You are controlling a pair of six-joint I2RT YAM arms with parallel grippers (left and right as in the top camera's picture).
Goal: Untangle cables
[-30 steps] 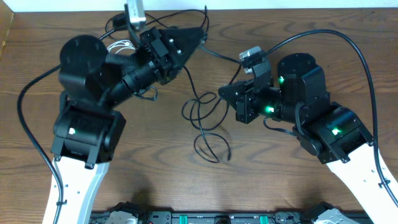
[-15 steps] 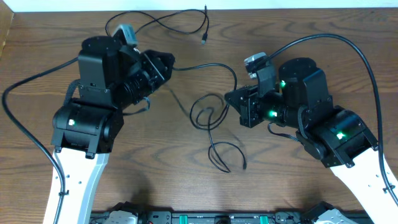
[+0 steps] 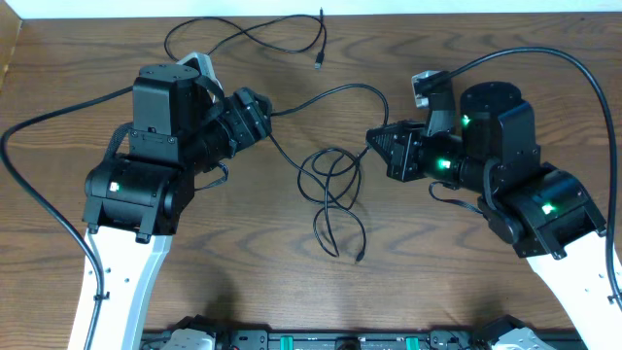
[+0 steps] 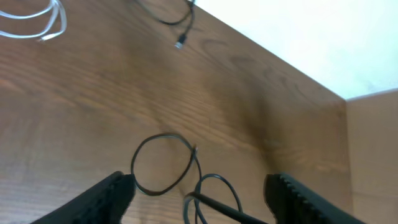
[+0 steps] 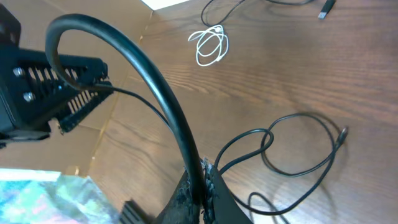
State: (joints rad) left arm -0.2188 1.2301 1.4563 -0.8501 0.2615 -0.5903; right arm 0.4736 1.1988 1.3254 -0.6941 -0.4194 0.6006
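Your right pincer (image 3: 372, 139) is pinched tight on a strand of the thin black cords (image 3: 330, 185). In the right wrist view that strand leaves the closed tips and drops into the loops on the brown wooden tabletop (image 3: 408, 292). The knot of loops lies mid-table, at 8 o'clock from the right pincer and 4 o'clock from your left pincer (image 3: 262, 105). The left pincer stands wide, fingers (image 4: 109, 196) well apart, with one black strand crossing the gap between them. Whether it touches a finger, you can't tell. Another long black cord with a small plug end (image 3: 243, 34) snakes along the 12 o'clock edge, apart from the loops. The short white coiled cord (image 5: 211, 43) lies by itself, at 12 o'clock in the right wrist view.
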